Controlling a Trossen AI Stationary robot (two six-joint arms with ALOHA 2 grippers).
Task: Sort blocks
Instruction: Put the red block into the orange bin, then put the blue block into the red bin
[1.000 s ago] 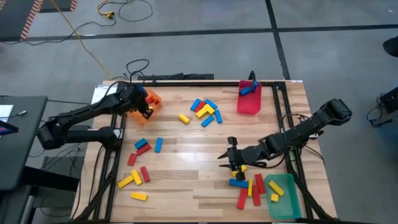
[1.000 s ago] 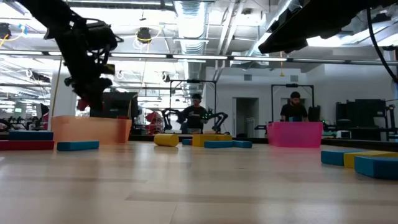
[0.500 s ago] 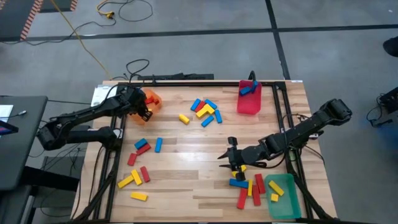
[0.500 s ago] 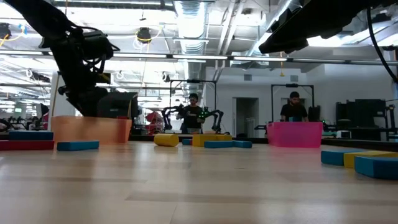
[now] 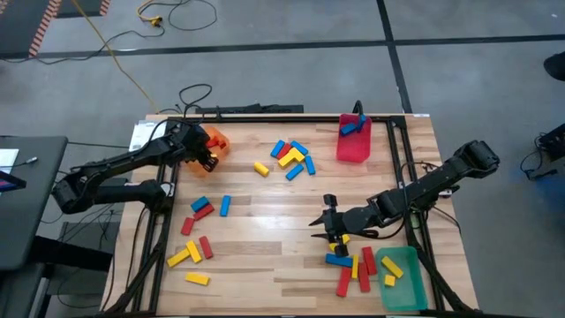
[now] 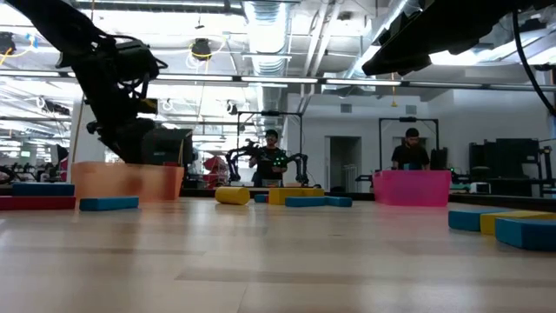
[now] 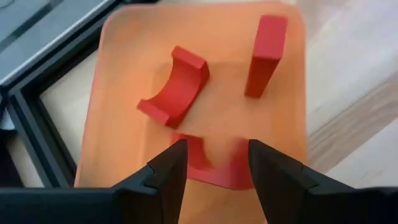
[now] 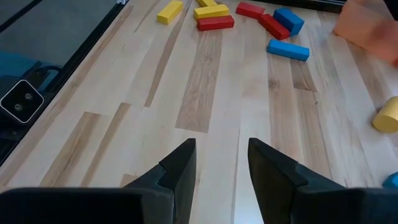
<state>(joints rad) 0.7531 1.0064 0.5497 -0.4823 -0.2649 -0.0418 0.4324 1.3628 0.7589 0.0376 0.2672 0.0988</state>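
Three red blocks lie in the orange bin at the table's far left corner: a curved one, a straight bar, and a third red piece directly under the left claw, seen through the gap between its fingers. That claw hovers over the bin with its fingers apart and nothing between them; the piece below looks already let go.

The rest of the blocks are spread over the table, except two yellow ones in the green bin and blue ones in the pink bin. The nearest loose ones to the left claw are a small group of blue and red bars toward the near side of the table from the bin, with more red and yellow ones beyond them by the near left edge. A mixed pile sits mid-table at the far side, about level with the claw.

The right claw is well above the table near the green bin, fingers apart and empty in its own view, with a cluster of blocks just beside it.

I judge the left arm's next reach goes back toward the near left groups.
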